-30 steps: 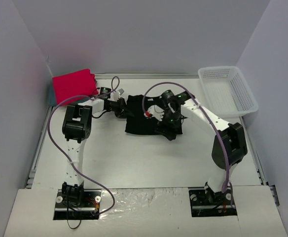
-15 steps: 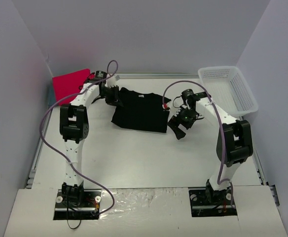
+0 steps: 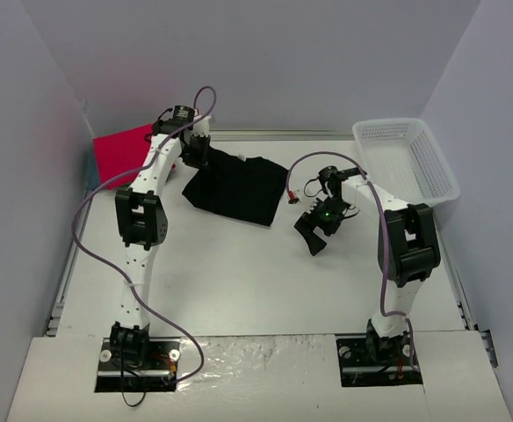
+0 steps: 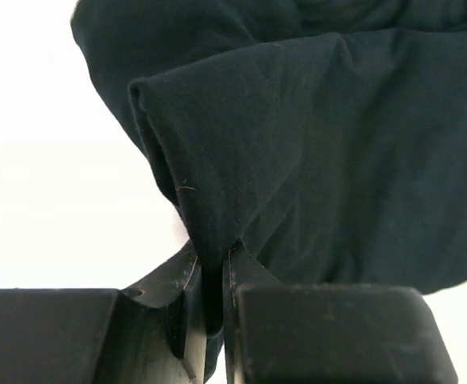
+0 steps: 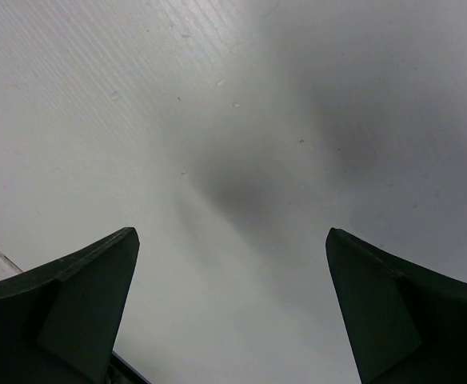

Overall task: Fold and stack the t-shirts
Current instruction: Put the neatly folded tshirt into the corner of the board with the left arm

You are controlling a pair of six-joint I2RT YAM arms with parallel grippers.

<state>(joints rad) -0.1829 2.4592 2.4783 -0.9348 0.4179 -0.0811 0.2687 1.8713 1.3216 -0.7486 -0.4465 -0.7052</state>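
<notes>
**While the left claw pinches the black t-shirt, the right claw stands released beside it**

As one looks from the left side of the top view, the red-pink t-shirt (image 3: 120, 154) lies folded in the far left corner of the bench (image 3: 239, 281). A thin edge of the teal-blue t-shirt (image 3: 90, 174) shows at its left side; the rest of it is hidden.

Just to the right, the left claw (image 3: 195, 151) is at the far edge of the bench. It is clenched on the black t-shirt (image 3: 234, 186). In the left wrist view its two fingers (image 4: 161, 288) press together with a pinch of black cloth between them, and the cloth spreads away from them in soft folds. From above, the black t-shirt lies on the far half of the bench, near the middle. It has a roughly four-sided shape turned slantwise, with its far left corner at the left claw. It is apart from the red-pink t-shirt.

Further right, the right claw (image 3: 314, 233) is released, with its fingers (image 5: 81, 312) wide apart and nothing between them. The right wrist view shows only the bare bench surface under it. This claw is near the right edge of the black t-shirt but does not touch it.

At the far right, a white mesh basket (image 3: 432, 163) stands in the far right corner.
</notes>
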